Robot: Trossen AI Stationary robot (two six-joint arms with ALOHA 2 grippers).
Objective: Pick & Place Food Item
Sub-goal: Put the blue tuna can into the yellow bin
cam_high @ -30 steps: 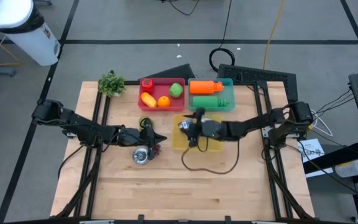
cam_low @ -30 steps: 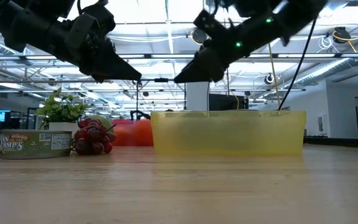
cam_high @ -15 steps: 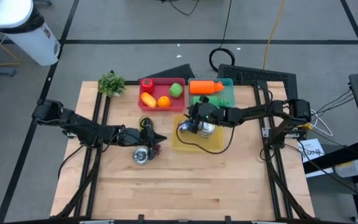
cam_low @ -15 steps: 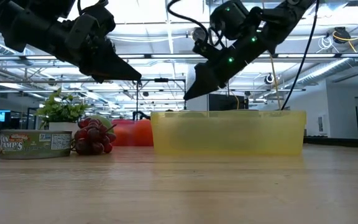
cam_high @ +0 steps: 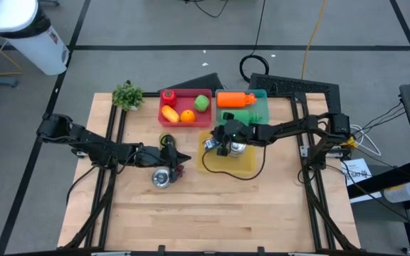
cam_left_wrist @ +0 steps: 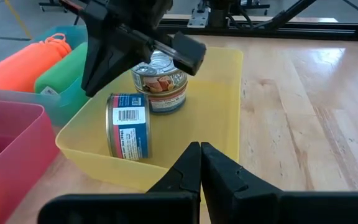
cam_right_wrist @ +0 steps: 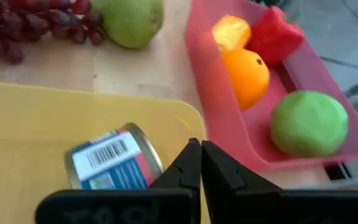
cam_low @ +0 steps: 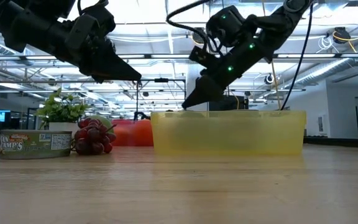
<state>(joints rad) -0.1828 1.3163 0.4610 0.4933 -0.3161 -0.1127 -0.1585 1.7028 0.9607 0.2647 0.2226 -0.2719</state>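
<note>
Light wooden slatted table bearing a small green leafy potted plant at its far-left corner (also seen in the low view). On the grey floor: white cylindrical plastic bin beyond that corner; coiled black cable beyond the far edge; white printed paper sheet off the right edge.

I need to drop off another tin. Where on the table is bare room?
The near half of the table, in front of the tin and yellow bin, is bare. The back edge is crowded: plant, red tray, teal tray. The bin's near part is free.
</note>
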